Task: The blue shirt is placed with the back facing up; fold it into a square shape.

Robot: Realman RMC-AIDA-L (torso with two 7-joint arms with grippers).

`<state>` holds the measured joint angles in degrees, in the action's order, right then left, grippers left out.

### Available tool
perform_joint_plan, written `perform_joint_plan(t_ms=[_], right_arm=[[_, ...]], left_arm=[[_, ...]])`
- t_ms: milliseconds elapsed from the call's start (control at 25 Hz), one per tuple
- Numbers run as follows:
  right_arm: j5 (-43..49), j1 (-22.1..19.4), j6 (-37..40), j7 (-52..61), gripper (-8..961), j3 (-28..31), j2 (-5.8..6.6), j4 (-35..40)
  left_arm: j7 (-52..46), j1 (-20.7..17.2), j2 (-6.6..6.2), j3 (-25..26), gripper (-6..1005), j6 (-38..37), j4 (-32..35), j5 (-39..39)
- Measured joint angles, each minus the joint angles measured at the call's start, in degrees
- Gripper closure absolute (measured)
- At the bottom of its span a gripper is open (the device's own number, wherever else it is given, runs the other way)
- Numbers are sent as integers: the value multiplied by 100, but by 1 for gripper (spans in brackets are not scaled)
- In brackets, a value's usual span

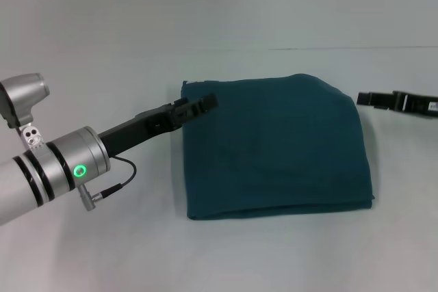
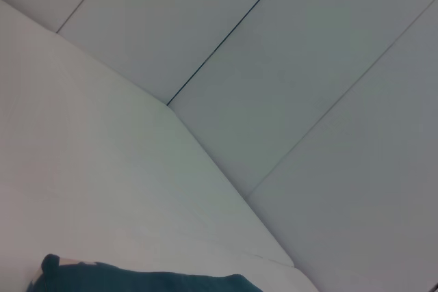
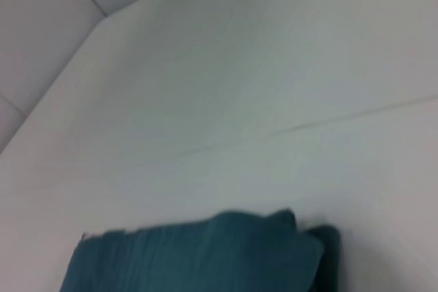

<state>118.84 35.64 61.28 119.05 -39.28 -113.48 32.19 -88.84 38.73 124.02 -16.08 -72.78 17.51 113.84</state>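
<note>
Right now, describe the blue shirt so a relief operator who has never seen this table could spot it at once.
On the white table, look at the middle, between the two arms. The blue shirt lies there folded into a rough square, with the left gripper at its far left corner and the right gripper just off its right side. It is the only dark teal cloth in sight.

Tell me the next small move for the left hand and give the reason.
Probably draw the left hand back off the blue shirt. The shirt already lies folded in a roughly square shape on the table, and that hand's tips hover over its far left corner. The right hand sits clear of the shirt's right edge.
</note>
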Motion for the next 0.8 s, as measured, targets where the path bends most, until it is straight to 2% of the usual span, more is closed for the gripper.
perform_joint_plan(t_ms=[80, 200, 400, 640, 800], right_arm=[[-10, 74, 6, 167, 492, 5, 89, -7], [-10, 172, 45, 383, 357, 0, 149, 11], [-14, 267, 46, 528, 260, 1, 148, -12], [-26, 373, -38, 388, 144, -11, -31, -24], [-29, 444, -245, 85, 213, -51, -183, -33]], left_arm=[[6, 8, 0, 0, 111, 8, 4, -4], [19, 24, -1, -1, 111, 43, 20, -8], [29, 41, -7, 21, 111, 89, 77, -11], [32, 68, -9, 14, 112, 220, 89, -11], [37, 87, -9, 10, 112, 241, 88, -11]])
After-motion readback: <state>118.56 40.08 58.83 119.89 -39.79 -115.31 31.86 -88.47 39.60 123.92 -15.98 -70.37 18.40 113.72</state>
